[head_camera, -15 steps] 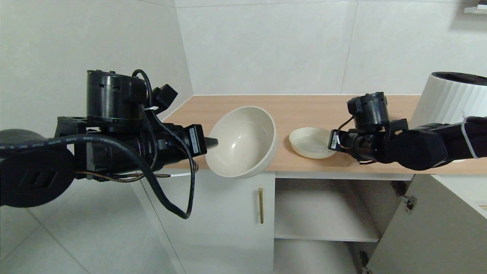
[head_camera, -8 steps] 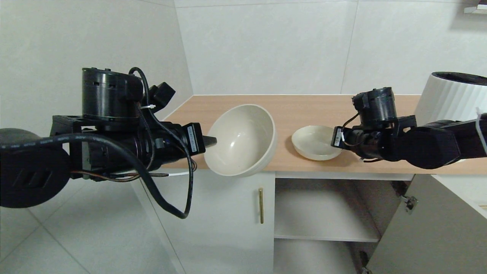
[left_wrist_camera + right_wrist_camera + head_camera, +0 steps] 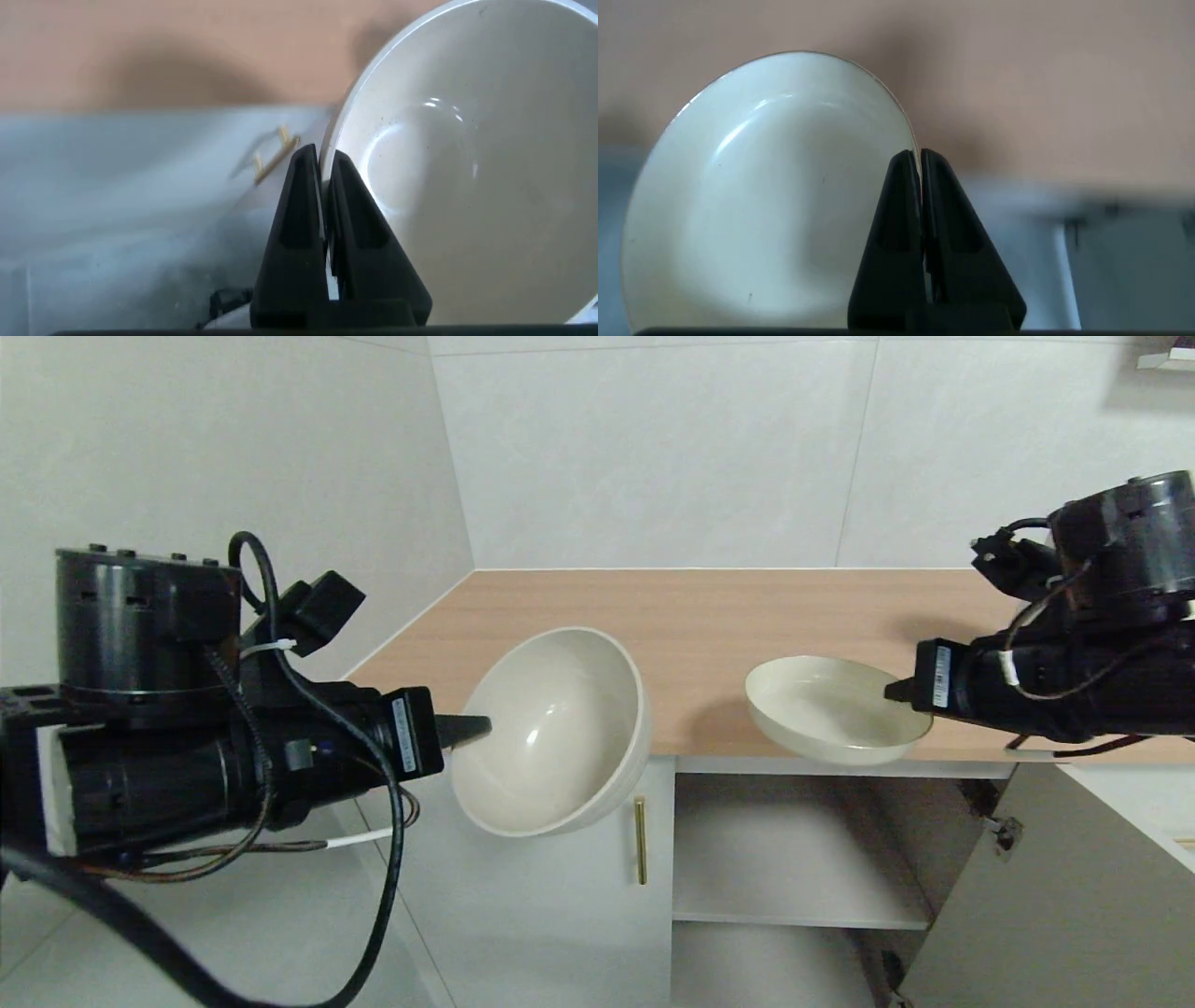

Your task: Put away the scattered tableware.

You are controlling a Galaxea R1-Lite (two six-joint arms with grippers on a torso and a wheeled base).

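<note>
Head view: left gripper (image 3: 481,724) clamps bowl (image 3: 555,737), right gripper (image 3: 892,691) clamps dish (image 3: 822,711).

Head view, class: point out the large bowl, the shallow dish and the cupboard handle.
large bowl (image 3: 551,733), head view, on its inner wall near the middle.
shallow dish (image 3: 829,709), head view, on its inside surface.
cupboard handle (image 3: 640,840), head view, midway along the upright gold bar.

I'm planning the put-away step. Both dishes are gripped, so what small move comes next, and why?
Probably lower the right gripper with its plate toward the open cupboard shelf below; the plate is pinched at its rim, lifted off the counter.
</note>
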